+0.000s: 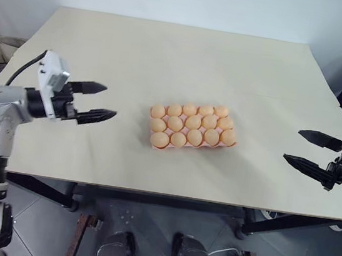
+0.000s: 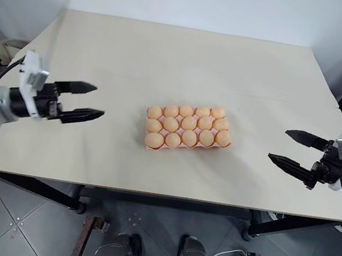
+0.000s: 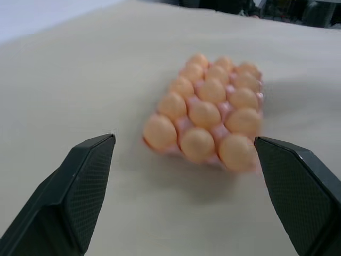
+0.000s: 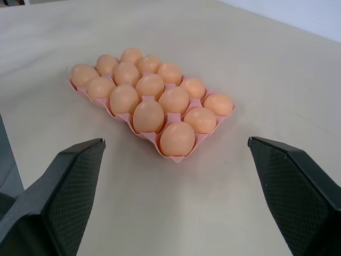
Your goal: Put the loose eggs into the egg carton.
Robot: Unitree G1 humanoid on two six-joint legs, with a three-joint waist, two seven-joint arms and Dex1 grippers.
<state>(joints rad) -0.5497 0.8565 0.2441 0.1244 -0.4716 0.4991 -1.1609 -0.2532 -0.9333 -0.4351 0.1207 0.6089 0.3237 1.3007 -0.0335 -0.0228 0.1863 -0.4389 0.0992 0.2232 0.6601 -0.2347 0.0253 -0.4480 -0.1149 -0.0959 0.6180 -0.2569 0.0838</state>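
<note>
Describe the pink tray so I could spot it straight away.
On the big pale table, look near the middle, between the two black grippers. The egg carton is a flat pink lidless tray, and tan eggs sit in its three rows. Nothing else on the table is coloured.

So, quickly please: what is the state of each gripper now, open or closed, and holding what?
Left gripper: open, holding nothing, left of the egg carton.
Right gripper: open, holding nothing, right of it.

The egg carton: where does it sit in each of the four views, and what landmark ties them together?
Left eye view: egg carton, table centre.
Right eye view: centre.
Left wrist view: upper middle.
Right wrist view: upper middle.
Shared landmark: the carton's three rows of eggs on the beige table.
</note>
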